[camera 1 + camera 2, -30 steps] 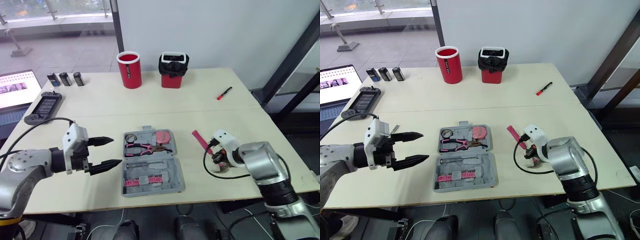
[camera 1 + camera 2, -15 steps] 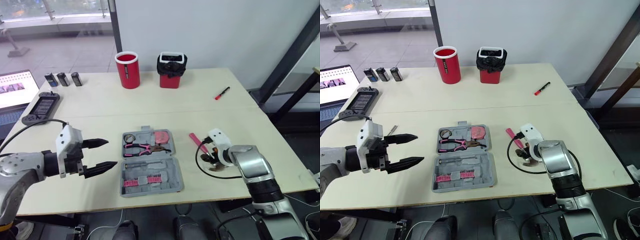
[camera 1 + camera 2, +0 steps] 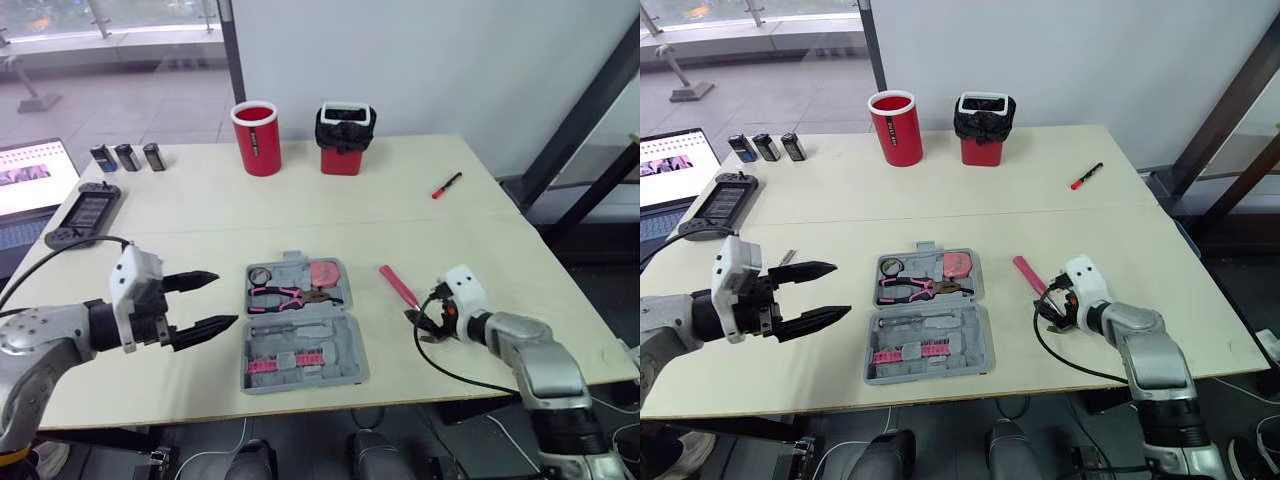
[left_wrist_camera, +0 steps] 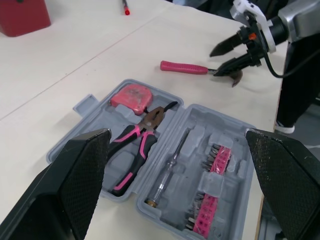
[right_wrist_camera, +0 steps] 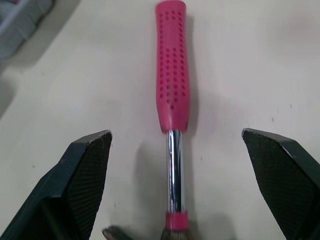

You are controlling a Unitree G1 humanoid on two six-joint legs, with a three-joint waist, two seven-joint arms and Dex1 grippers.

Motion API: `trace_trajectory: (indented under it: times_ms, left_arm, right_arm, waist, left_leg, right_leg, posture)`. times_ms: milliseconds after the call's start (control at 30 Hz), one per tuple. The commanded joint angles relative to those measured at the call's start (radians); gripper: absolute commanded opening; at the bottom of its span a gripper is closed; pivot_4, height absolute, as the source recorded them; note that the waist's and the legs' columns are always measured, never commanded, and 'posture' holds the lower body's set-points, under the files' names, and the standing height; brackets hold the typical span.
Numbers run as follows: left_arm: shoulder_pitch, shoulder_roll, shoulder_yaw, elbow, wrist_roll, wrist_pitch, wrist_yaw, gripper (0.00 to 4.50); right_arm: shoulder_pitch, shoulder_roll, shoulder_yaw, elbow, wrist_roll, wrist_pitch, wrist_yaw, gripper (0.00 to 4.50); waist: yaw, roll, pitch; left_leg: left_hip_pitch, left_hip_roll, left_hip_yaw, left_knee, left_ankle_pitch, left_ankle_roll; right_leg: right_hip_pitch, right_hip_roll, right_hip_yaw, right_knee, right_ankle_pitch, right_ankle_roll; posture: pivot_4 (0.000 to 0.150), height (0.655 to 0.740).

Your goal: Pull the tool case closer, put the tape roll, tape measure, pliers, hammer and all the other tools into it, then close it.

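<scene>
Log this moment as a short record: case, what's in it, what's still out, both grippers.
case: tool case, open, lying flat
inside: pliers, tape measure, screwdriver, bit strips
outside: hammer, on the table right of the case
left gripper: open, left of the case, holding nothing
right gripper: open, fingers either side of the hammer's shaft

Beige table (image 3: 200, 200) bears tool case (image 3: 352, 348), hammer (image 3: 398, 284), marker (image 3: 447, 185).
</scene>
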Motion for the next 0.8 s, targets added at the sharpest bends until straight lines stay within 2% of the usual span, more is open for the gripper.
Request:
trace_trajectory:
  times_ms: [33,67,167,400,633,733,800]
  left_arm:
    - [-0.02,-0.002,-0.005,-0.021,-0.004,-0.01,0.005,4.5]
    - [-0.022,-0.002,-0.007,-0.021,-0.003,-0.01,0.006,4.5]
    - [-0.025,0.0,-0.008,-0.017,-0.002,-0.009,0.006,4.5]
    - [-0.021,0.005,-0.001,-0.009,0.009,-0.016,0.001,4.5]
    - [-0.015,-0.001,-0.001,0.009,0.023,-0.032,-0.007,4.5]
    - [-0.013,0.002,0.009,0.04,0.034,-0.049,-0.025,4.5]
    - [-0.009,0.01,0.016,0.064,0.043,-0.064,-0.041,4.5]
  right_arm:
    - [0.004,0.006,-0.004,-0.01,0.018,-0.009,-0.031,4.41]
    - [0.004,0.005,0.0,0.002,0.017,-0.011,-0.04,4.41]
    - [-0.005,0.017,0.001,0.06,0.021,-0.028,-0.066,3.58]
    - [-0.003,0.029,0.02,0.077,0.035,-0.042,-0.088,0.05]
    - [-0.049,-0.022,0.037,0.027,0.03,-0.097,-0.06,0.05]
    - [-0.123,-0.087,0.124,0.0,-0.041,-0.163,-0.049,0.05]
    - [-0.186,-0.147,0.208,-0.032,-0.06,-0.205,0.039,0.05]
  waist:
    - [-0.001,0.0,0.0]
    - [-0.001,0.0,0.0]
    - [0.0,0.0,0.0]
    - [-0.001,0.0,0.0]
    - [-0.001,0.001,0.0]
    - [-0.003,0.002,0.001]
    - [-0.003,0.003,0.002]
  left_leg:
    - [0.0,0.0,0.0,0.0,0.0,0.0]
    - [0.0,0.0,0.0,0.0,0.0,0.0]
    - [0.0,0.0,0.001,0.001,0.0,0.0]
    - [0.0,0.0,0.001,0.0,0.0,0.0]
    - [0.0,0.0,0.001,0.0,0.0,0.0]
    - [0.0,0.0,0.001,0.0,0.0,0.0]
    - [-0.001,0.0,0.002,0.0,0.0,0.0]
  right_leg:
    - [0.0,0.0,0.0,0.0,0.0,0.0]
    - [0.0,0.0,0.0,0.0,0.0,0.0]
    - [0.0,0.0,0.001,-0.001,0.0,0.0]
    - [0.0,0.0,0.001,0.0,0.0,0.0]
    - [0.0,0.0,0.001,0.0,0.0,0.0]
    - [-0.001,0.0,0.002,0.0,0.0,0.0]
    - [-0.002,0.0,0.002,0.0,0.0,0.0]
  posture:
    - [0.15,0.74]
    - [0.15,0.74]
    - [0.15,0.74]
    - [0.15,0.74]
    - [0.15,0.74]
    - [0.15,0.74]
    - [0.15,0.74]
